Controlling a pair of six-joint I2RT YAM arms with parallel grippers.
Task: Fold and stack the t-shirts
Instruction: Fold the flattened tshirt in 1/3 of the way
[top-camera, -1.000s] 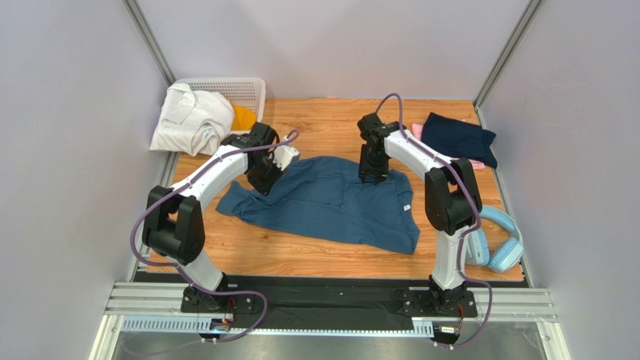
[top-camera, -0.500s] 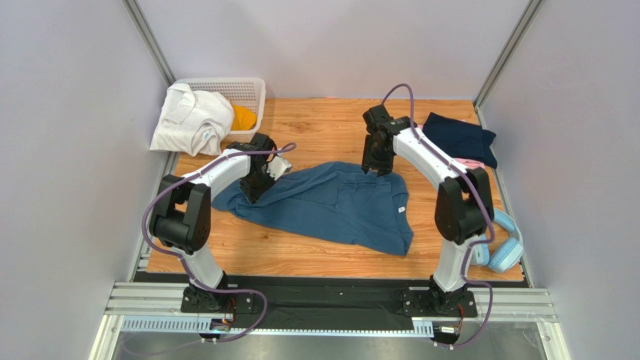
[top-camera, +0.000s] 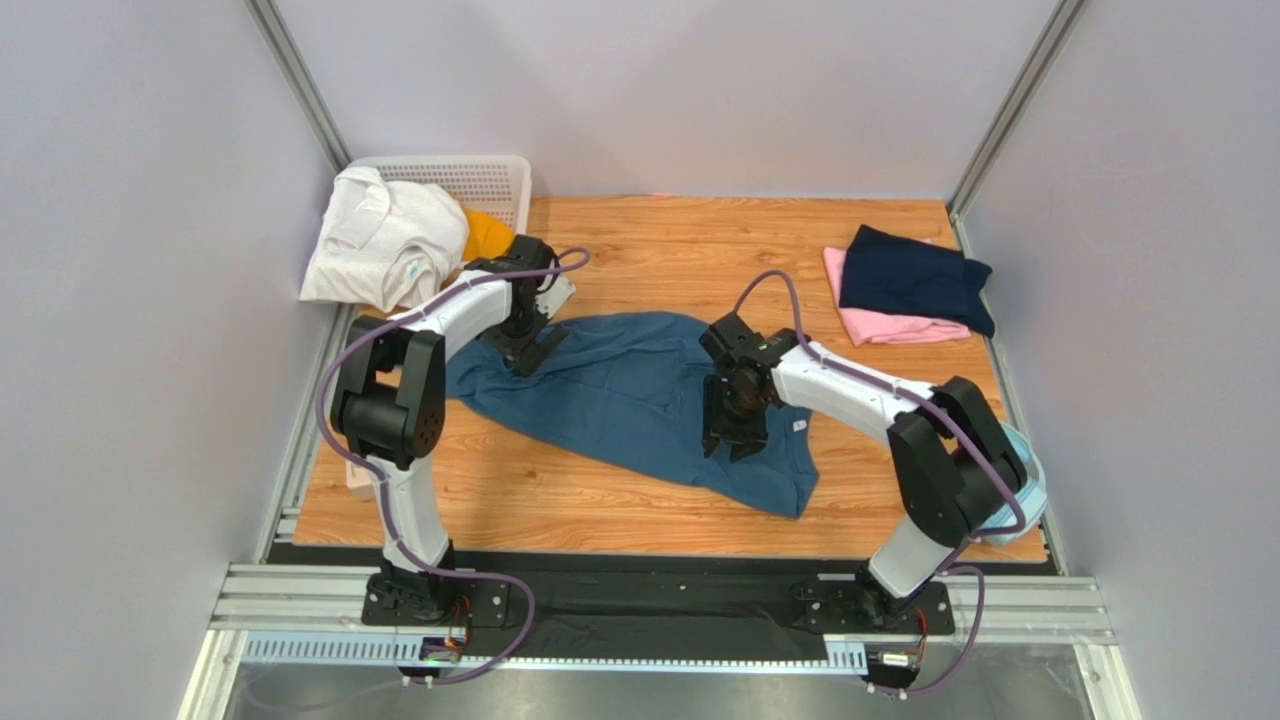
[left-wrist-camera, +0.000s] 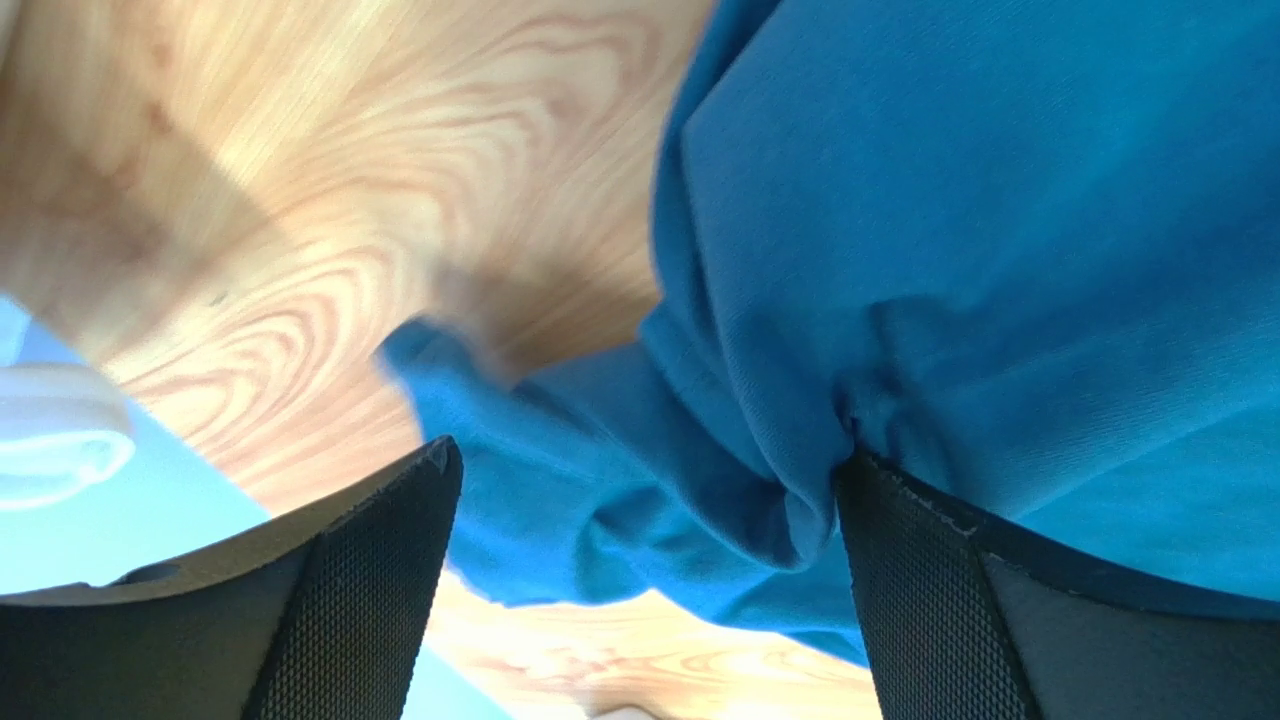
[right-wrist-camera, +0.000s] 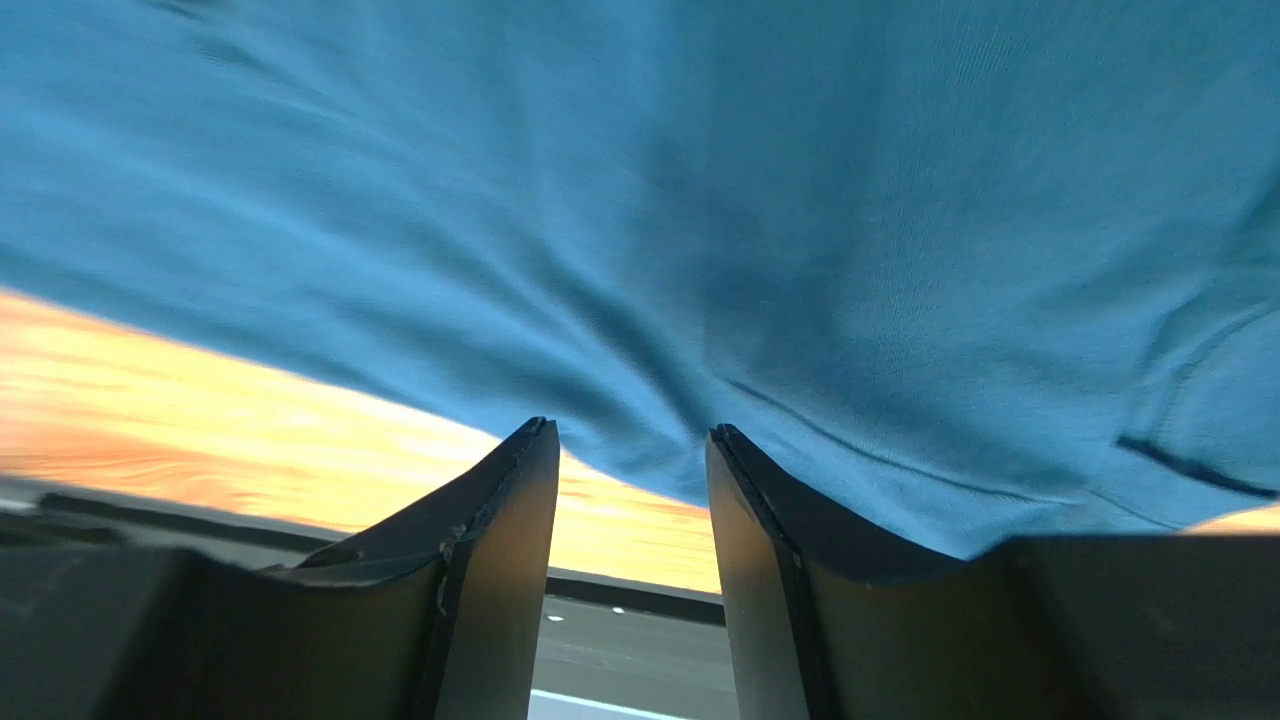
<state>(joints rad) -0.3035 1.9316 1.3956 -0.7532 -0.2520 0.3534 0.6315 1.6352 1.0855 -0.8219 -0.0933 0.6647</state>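
Right arm (top-camera: 857, 393) low across teal t-shirt (top-camera: 631, 398)

This is a robotics lab test cell, not a home or a shop. Plain pale walls (top-camera: 661, 90) close in three sides, joined by bare aluminium posts (top-camera: 301, 83). Two white-and-black robot arms, left arm (top-camera: 451, 315) and right arm (top-camera: 857, 390), are bolted to an aluminium rail (top-camera: 286, 600) at the near edge of a small wooden worktop (top-camera: 661, 255), with purple cables (top-camera: 353, 353) looping along them. The household items look like staged props: a slate-blue t-shirt (top-camera: 631, 398), a white lattice basket (top-camera: 489, 180) and a folded navy shirt (top-camera: 917, 278).
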